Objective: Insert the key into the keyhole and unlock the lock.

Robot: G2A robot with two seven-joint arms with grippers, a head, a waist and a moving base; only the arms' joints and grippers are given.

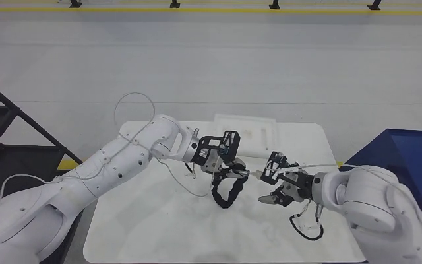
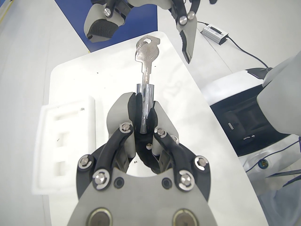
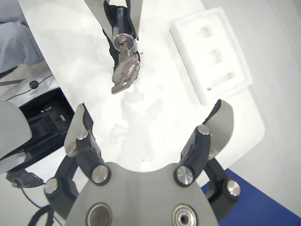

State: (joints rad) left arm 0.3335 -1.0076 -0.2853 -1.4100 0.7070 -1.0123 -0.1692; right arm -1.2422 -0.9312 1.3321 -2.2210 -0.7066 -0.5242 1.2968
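White table (image 1: 165,224) lies below; the key (image 2: 147,52) sits in the lock (image 2: 145,95), which my left gripper (image 2: 144,101) clamps; my right gripper (image 3: 150,105), spread wide and empty, faces the bow; I should close squarely on it, then twist without pulling.

Worktop (image 1: 151,231): in front of me, with both my arms over its middle.
Left jaws: on the left, above the worktop, closed around the lock (image 2: 146,102).
Lock: between my left jaws, its keyhole end facing my right jaws.
Key (image 2: 147,52): blade in the lock's keyhole, head sticking out toward my right jaws.
Right jaws: on the right, spread, just beyond the key's head and apart from it.
Tray (image 1: 254,129): on the worktop's far edge, behind both jaws.
Box (image 1: 395,148): off the worktop, to its right.
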